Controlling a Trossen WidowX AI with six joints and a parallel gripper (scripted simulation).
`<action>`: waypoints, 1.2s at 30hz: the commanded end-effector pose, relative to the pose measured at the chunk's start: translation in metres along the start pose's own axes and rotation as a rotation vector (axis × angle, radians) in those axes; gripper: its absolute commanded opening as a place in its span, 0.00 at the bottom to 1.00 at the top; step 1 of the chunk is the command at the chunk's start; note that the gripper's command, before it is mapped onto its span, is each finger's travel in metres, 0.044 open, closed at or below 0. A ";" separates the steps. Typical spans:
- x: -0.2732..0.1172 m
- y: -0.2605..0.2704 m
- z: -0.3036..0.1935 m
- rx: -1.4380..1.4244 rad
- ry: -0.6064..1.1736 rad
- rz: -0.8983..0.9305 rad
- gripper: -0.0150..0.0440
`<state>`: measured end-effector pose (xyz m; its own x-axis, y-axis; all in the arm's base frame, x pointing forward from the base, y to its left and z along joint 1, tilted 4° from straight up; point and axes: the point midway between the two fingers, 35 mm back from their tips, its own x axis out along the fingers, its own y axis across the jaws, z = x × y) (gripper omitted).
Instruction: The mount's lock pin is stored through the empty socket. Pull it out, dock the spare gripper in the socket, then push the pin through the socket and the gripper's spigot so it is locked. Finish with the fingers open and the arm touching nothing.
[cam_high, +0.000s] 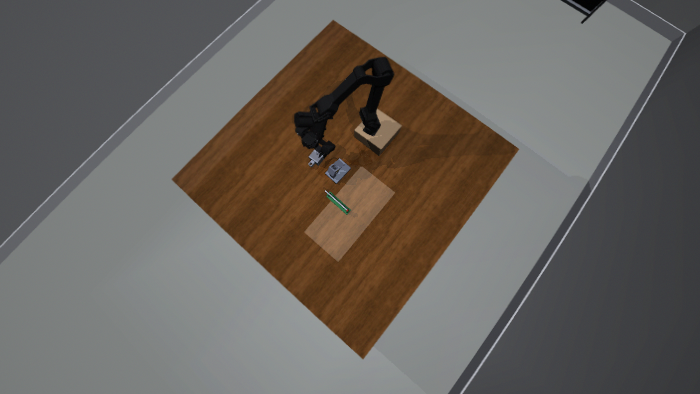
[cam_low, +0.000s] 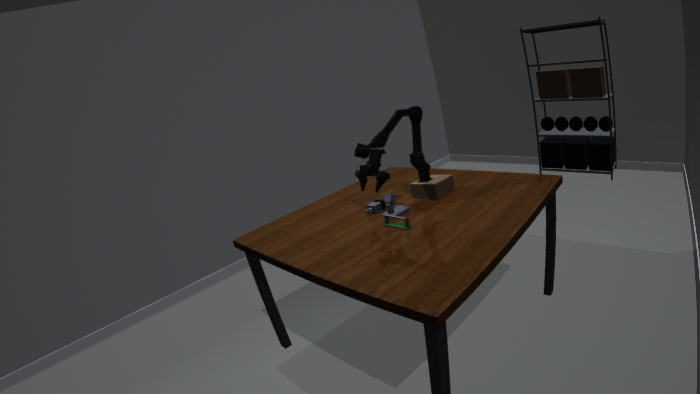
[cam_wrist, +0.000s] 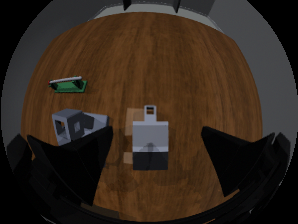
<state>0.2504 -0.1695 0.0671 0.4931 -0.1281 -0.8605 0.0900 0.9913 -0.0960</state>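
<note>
My gripper (cam_high: 320, 149) (cam_low: 370, 190) (cam_wrist: 159, 131) is open and empty. It hangs above the spare gripper, with one finger on each side of it in the wrist view. The spare gripper (cam_high: 316, 157) (cam_low: 373, 208) (cam_wrist: 150, 136) is a light grey block with a dark rear part and a holed spigot, lying on the table. The grey mount (cam_high: 338, 171) (cam_wrist: 67, 122) stands beside it, its tilted socket showing no pin; it also shows in the exterior view (cam_low: 391, 200). The silver lock pin (cam_high: 337, 201) (cam_low: 397, 217) (cam_wrist: 67, 79) rests across a green rack (cam_low: 397, 226) (cam_wrist: 70, 89), apart from the mount.
The arm's base stands on a pale wooden block (cam_high: 387, 131) (cam_low: 443, 187) behind the mount. A pale rectangle (cam_high: 345, 230) marks the table (cam_high: 280, 210) (cam_low: 325, 240) around part of the green rack. A shelf unit (cam_low: 575, 98) stands far off by the wall.
</note>
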 end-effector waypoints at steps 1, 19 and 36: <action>0.027 0.004 -0.022 0.003 0.018 0.019 1.00; 0.054 0.004 -0.038 0.003 0.019 0.019 1.00; 0.078 0.005 -0.052 0.003 0.019 0.019 1.00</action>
<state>0.2459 -0.1754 -0.0173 0.4840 -0.1211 -0.8666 0.0914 0.9920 -0.0875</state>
